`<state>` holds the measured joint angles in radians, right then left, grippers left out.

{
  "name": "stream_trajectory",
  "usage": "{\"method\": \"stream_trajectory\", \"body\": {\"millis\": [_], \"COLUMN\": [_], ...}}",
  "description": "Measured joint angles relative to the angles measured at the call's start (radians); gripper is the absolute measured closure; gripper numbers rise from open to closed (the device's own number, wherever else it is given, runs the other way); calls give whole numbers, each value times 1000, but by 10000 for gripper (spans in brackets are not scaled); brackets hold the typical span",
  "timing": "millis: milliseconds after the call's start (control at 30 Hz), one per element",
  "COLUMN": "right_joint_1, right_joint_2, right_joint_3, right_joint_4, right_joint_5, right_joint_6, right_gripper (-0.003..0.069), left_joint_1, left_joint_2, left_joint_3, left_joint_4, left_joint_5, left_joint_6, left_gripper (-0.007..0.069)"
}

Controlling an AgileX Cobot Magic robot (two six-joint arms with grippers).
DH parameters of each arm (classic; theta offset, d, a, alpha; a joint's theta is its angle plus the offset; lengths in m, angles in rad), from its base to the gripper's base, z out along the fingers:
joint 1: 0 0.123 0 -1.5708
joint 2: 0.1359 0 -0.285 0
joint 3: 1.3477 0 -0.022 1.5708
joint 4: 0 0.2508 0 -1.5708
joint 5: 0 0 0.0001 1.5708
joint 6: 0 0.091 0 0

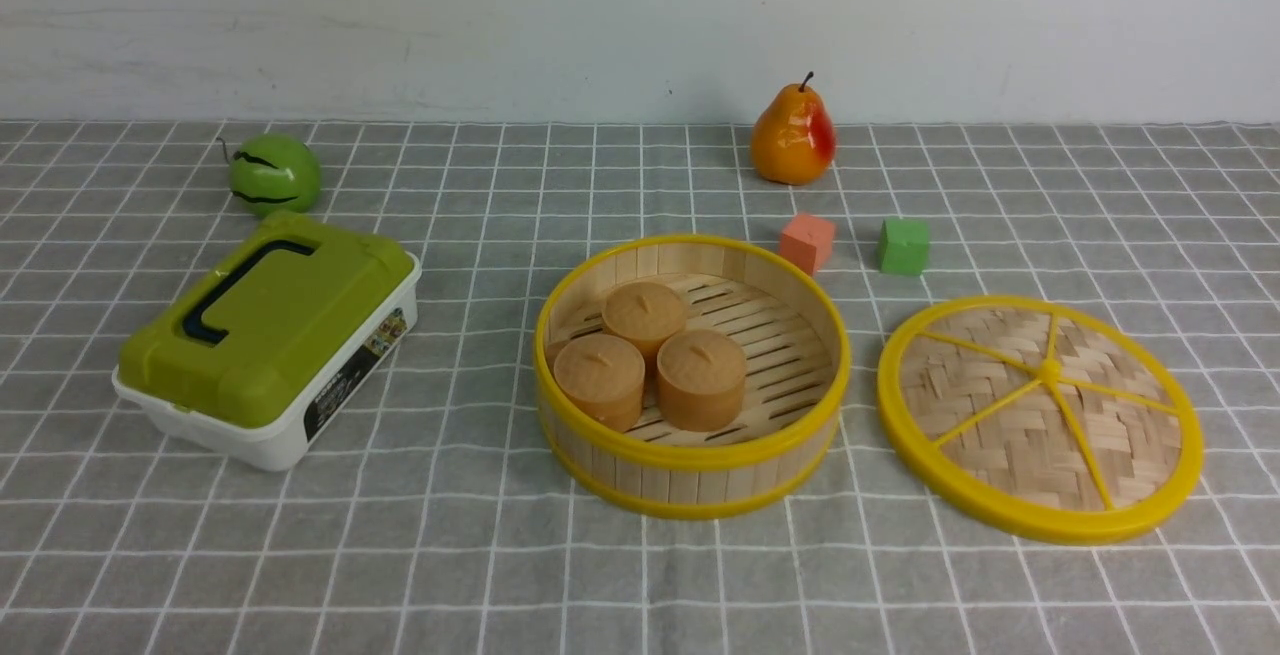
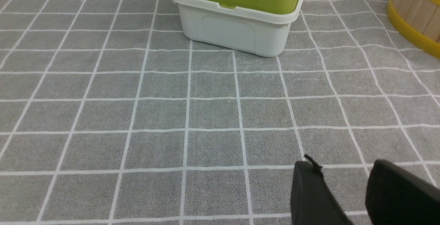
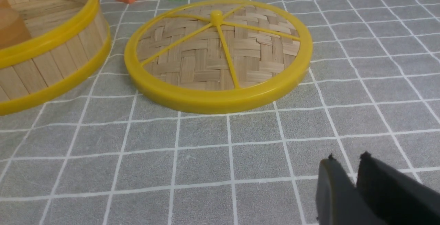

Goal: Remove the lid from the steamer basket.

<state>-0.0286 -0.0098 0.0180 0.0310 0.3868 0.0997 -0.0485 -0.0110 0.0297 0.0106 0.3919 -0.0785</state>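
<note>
The steamer basket stands open at the table's middle, with three brown round buns inside. The lid, woven bamboo with a yellow rim and spokes, lies flat on the cloth just right of the basket, apart from it. Neither gripper shows in the front view. In the right wrist view the lid and the basket wall lie ahead of my right gripper, which is slightly open and empty above bare cloth. My left gripper is open and empty over the cloth, and the basket's edge shows off to one side.
A white box with an olive-green lid sits left of the basket, also in the left wrist view. A green watermelon lies behind it. A pear, an orange cube and a green cube stand behind the basket and lid.
</note>
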Motion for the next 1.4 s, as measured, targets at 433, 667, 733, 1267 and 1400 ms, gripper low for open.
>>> {"method": "stream_trajectory", "body": {"millis": [433,667,733,1267,1400], "right_joint_1": [0,0,0,0,0], "right_joint_2": [0,0,0,0,0], "right_joint_3": [0,0,0,0,0], "right_joint_4": [0,3,3,3,3], "right_joint_5": [1,1,1,1,1], "right_joint_6": [0,0,0,0,0], "right_gripper": [560,554,550,530,524], "left_joint_1": [0,0,0,0,0], "left_joint_2": [0,0,0,0,0], "left_joint_3": [0,0,0,0,0], "left_joint_4": [0,0,0,0,0], "left_joint_5": [0,0,0,0,0], "left_joint_6": [0,0,0,0,0], "left_gripper": [386,386,386,386,386]}}
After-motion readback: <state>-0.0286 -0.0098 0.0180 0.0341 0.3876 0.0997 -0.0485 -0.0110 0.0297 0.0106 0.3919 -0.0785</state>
